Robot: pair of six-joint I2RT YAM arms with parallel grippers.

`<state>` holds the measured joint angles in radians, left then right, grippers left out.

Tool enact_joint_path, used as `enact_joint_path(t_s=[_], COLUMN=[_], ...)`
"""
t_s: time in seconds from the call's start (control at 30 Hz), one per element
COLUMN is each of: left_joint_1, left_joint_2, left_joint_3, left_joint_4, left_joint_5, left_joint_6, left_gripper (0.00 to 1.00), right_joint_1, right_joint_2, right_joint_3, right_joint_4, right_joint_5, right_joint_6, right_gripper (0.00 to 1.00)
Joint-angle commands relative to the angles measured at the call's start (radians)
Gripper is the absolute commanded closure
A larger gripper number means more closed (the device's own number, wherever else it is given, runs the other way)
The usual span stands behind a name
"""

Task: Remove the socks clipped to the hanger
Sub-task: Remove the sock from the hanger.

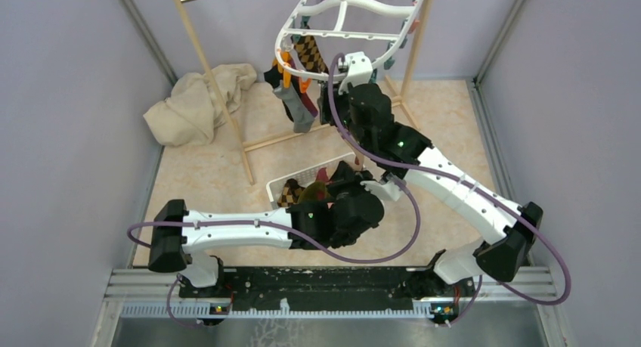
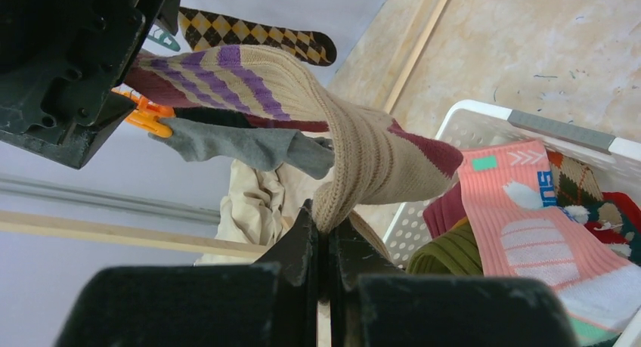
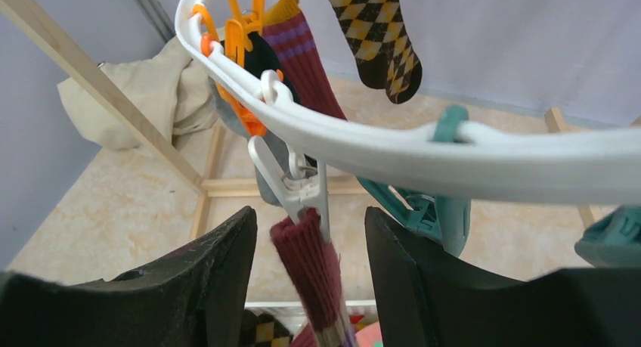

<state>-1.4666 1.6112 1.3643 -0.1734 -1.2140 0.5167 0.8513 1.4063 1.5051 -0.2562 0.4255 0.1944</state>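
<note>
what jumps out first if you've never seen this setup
The white hanger hangs at the back, a few socks dangling from its left end. The right fingers stand open either side of a white peg gripping a maroon sock cuff. Lower down, the left fingers are shut on a beige purple-striped sock by the white basket of socks.

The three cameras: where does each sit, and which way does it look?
Top: above and behind, looking down on the table; left arm and right arm show, hanger beyond.
Left wrist: looks along the shut left gripper, pinching a striped sock, basket beside.
Right wrist: looks forward and slightly down through the open right gripper at the hanger and a pegged cuff.
Shared: both wrist views show the argyle sock.
</note>
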Motion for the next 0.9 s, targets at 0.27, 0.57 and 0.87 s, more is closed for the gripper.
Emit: enact_joint_path(t_s=[0.27,0.57,0.87], left_joint_1=[-0.006,-0.008,-0.010], left_joint_2=[0.006,0.008,-0.013], left_joint_3=[0.040,0.045,0.027], left_joint_4=[0.054,0.053,0.041], left_joint_5=[0.023,0.036,0.027], left_joint_6=[0.050,0.056,0.045], left_gripper=[1.00,0.99,0.99], right_joint_1=[0.031,0.039,0.037], right_joint_2=[-0.090,-0.018,-0.024], right_joint_3=[-0.021,0.037,0.039], right_joint_4=[0.064,0.108,0.132], right_joint_5=[0.087,0.115,0.115], right_joint_6=[-0.027,-0.072,-0.111], right_gripper=[0.43,0.43,0.40])
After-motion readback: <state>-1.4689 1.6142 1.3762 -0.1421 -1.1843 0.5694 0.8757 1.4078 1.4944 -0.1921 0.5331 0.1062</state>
